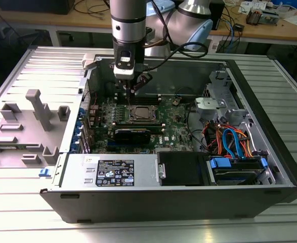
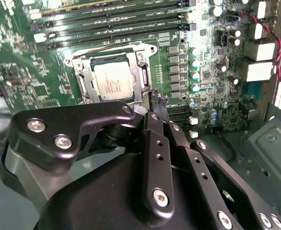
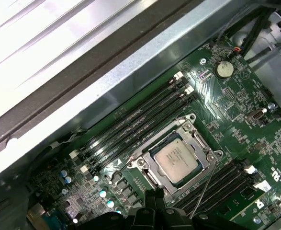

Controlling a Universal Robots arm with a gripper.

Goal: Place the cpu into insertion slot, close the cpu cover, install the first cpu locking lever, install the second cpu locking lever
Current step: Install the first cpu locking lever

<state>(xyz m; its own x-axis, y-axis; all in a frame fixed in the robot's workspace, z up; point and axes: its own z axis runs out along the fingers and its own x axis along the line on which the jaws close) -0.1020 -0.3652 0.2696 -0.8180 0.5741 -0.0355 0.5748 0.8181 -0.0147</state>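
Observation:
The cpu lies flat in the insertion slot on the green motherboard, its silver top showing. The cpu cover lies down around it as a metal frame. One thin wire lever runs along the socket's edge by the memory slots. Another thin lever slants up from the socket's side towards my fingers. My gripper hangs just above the socket's edge, fingertips together, with nothing seen between them.
Long black memory slots flank the socket on two sides. The open computer case walls in the board. A black drive box, a power supply and orange and blue cables lie towards the front. Grey fixtures stand on the exterior view's left.

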